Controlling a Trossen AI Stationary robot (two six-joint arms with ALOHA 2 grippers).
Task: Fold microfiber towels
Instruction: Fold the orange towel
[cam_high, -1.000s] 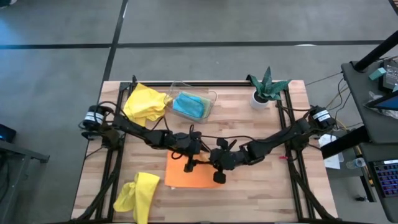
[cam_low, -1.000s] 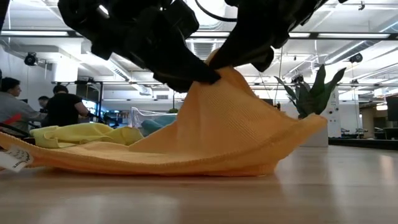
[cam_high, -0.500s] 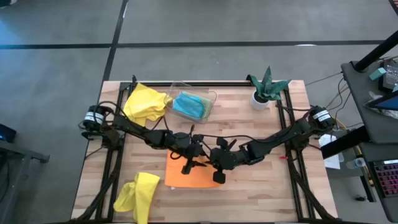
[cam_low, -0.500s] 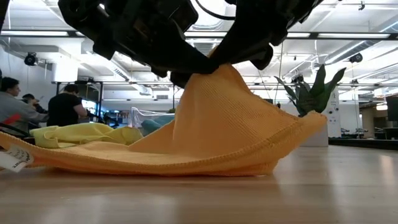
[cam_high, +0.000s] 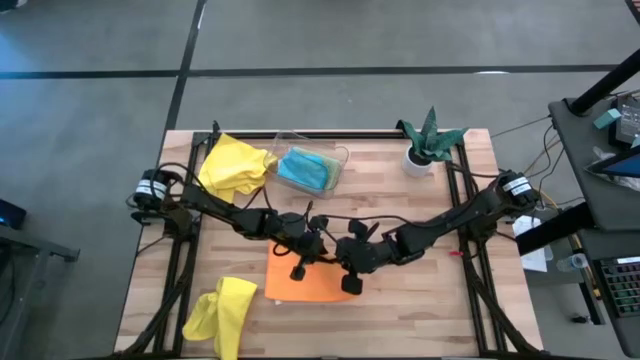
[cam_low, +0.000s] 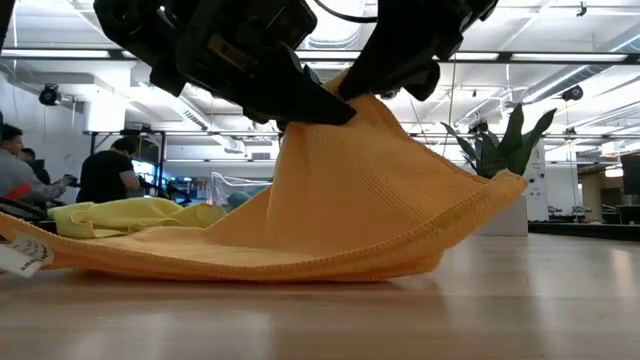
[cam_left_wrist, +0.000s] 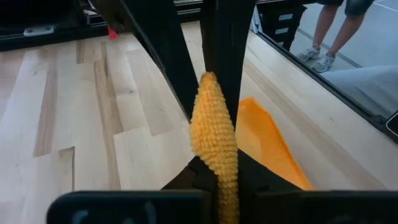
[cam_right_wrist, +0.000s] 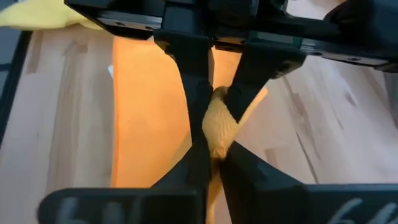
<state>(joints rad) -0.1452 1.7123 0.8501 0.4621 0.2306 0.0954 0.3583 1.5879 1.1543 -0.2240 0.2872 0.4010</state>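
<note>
Grippers met mid-table: we saw the left gripper (cam_high: 297, 270) and right gripper (cam_high: 349, 283) both clamped on the orange towel (cam_high: 318, 285), lifting its edge while the rest lay flat on the table (cam_high: 420, 310).

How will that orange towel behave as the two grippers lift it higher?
Probably floppy: the orange towel drapes in a tent from where it is pinched, its edge curling. Likely light, since a small bunched fold holds it in the left gripper. Its nubby weave looks unlikely to slip.
</note>
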